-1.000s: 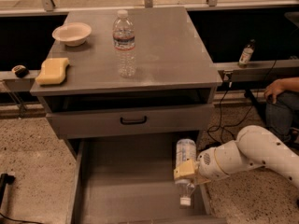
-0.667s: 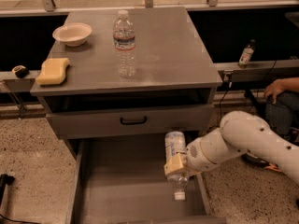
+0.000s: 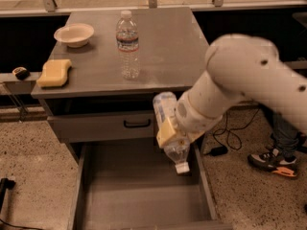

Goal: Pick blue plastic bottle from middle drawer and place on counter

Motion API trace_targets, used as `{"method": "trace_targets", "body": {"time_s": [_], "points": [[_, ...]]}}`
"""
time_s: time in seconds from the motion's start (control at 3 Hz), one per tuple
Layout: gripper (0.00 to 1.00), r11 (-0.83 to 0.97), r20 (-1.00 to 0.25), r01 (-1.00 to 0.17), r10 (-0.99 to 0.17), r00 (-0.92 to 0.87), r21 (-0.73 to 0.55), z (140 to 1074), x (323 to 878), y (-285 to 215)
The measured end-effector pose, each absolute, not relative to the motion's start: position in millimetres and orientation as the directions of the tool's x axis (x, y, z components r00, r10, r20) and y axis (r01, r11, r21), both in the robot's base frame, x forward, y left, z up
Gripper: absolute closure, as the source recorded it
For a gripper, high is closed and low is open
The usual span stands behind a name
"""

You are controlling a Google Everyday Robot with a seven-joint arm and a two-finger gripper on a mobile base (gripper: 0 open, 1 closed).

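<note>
Watch the table's front edge. The gripper hangs just in front of and below it, over the open drawer, with its jaws clamped on the middle of the small bottle. The bottle is tilted, cap down, and its upper end sits right under that edge. If you lift straight up, I'd expect the bottle to catch the lip and twist or slip out of the grip, so you probably need to draw away from the table before rising. The tall water bottle stands near the table's front and could be knocked over by a careless swing. If you set the small bottle down cap first, it would likely topple. Compared with a moment ago, the small bottle has risen from low in the drawer almost to the table's edge, and the arm has swung forward. The bowl, sponge and tall bottle have not shifted on the table.
</note>
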State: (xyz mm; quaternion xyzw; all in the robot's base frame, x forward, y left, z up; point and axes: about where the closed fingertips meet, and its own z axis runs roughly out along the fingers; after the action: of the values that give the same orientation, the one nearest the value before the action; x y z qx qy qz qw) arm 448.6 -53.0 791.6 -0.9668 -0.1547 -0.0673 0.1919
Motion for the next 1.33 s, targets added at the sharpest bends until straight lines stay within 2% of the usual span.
{"method": "trace_targets", "body": {"time_s": [0.33, 0.67, 1.0, 1.33], "points": [[1.0, -0.898, 0.193, 0.292, 0.239, 0.952, -0.328, 850.7, 465.5, -67.5], [1.0, -0.93, 0.237, 0.201, 0.129, 0.963, -0.308, 888.8, 495.0, -87.0], [1.0, -0.93, 0.235, 0.193, 0.122, 0.964, -0.312, 890.5, 498.9, -86.7], [1.0, -0.926, 0.16, 0.143, 0.092, 0.983, -0.35, 880.6, 524.1, -92.0]]}}
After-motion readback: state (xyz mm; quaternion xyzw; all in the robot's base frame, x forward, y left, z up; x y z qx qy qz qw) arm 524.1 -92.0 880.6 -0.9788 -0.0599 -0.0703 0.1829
